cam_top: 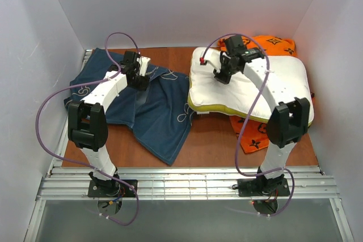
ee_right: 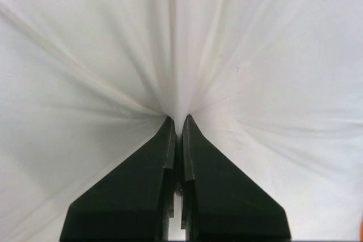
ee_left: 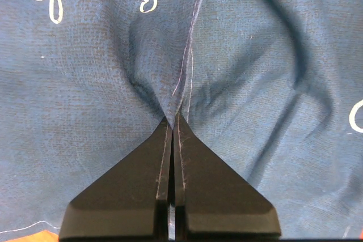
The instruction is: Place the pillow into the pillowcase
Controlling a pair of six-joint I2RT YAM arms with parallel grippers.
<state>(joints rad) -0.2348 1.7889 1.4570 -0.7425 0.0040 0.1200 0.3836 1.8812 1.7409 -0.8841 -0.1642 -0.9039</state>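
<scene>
Left tool (cam_top: 138, 77), from the top camera, is pressed down on the pillowcase (cam_top: 153, 111) and clenched on a pinch of navy cloth near the case's 12 o'clock edge. The right tool (cam_top: 222, 75) is clenched too, grasping the white cover of the pillow (cam_top: 266, 83) toward its 9 o'clock end. The pillowcase lies rumpled on the left half of the counter (cam_top: 210, 145), with one corner trailing toward 6 o'clock. The pillow sits at 3 o'clock from it, resting on orange fabric (cam_top: 252, 140), its long axis running roughly 9 to 3. Its yellow-banded 9 o'clock edge is just beside the case's 3 o'clock edge, perhaps touching. The left arm is nearer the case and the right arm nearer the pillow. As I judge it, the coming move turns on carrying the pillow's short end toward 9 o'clock into the case's mouth. Which edge is the mouth, I cannot tell.

Left wrist view: the left tool (ee_left: 173, 118) has its black halves meeting at the tips with a fold of blue pillowcase (ee_left: 85, 83) nipped between them. A stitched line (ee_left: 193, 38) runs from the tips toward 12 o'clock.

Right wrist view: the right tool (ee_right: 177, 118) grips a tuft of the pillow (ee_right: 85, 55) cover. Creases fan out from the tips toward 9, 12 and 3 o'clock.
</scene>
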